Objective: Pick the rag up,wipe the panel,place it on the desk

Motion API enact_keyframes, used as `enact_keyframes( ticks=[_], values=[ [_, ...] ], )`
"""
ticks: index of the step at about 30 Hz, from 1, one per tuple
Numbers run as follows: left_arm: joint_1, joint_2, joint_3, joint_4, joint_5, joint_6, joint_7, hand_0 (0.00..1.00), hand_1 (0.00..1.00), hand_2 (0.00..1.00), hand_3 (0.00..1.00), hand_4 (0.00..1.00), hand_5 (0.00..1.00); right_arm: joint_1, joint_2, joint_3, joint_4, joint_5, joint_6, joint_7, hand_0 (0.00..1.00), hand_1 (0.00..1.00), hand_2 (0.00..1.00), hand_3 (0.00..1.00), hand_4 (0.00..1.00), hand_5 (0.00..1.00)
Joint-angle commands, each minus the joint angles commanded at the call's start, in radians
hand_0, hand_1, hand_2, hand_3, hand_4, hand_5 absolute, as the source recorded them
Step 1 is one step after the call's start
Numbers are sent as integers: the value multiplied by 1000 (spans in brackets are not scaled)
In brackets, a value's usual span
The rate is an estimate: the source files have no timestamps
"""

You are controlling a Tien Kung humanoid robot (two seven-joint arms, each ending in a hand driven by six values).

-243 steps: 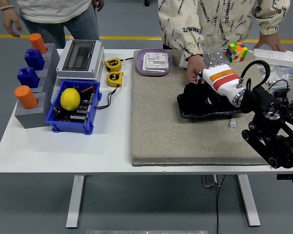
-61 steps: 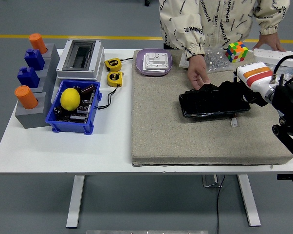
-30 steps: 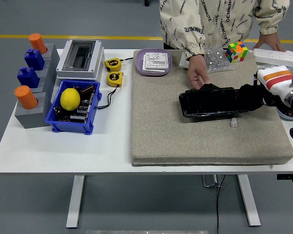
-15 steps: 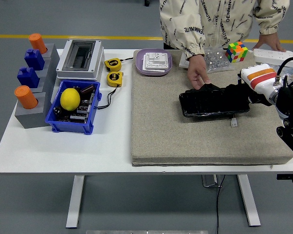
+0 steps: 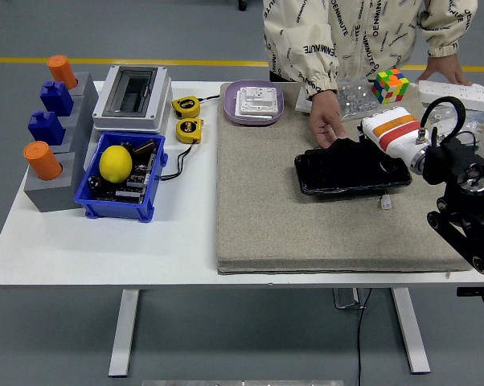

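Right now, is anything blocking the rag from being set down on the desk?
Nothing visible does. The right hand is over the panel; the mat around it lies bare. The person's hand rests at the panel's far edge.

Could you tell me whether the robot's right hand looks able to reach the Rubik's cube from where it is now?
Probably yes: the right hand is over the black panel, and the Rubik's cube sits unobstructed just beyond.

- Your robot's right arm: black jointed links, black cable looping over the wrist.
- White hand with orange and red bands, metal collar behind it.
- Person's cream jacket has black lettering all over, ribbed elastic cuffs.
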Motion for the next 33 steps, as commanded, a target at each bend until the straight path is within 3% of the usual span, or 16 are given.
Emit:
enact_keyframes(
  ticks=[23, 33],
  values=[
    [0, 6, 14, 1, -6, 0, 0, 635, 658, 682, 572, 614, 508, 49, 153, -80, 25, 18, -2, -6, 279, 314, 375, 380, 957, 28],
    [5, 8, 22, 1, -8, 0, 0, 634, 658, 683, 572, 613, 507, 47, 163, -94, 31, 22, -2, -8, 280, 313, 375, 380, 958, 29]
  ],
)
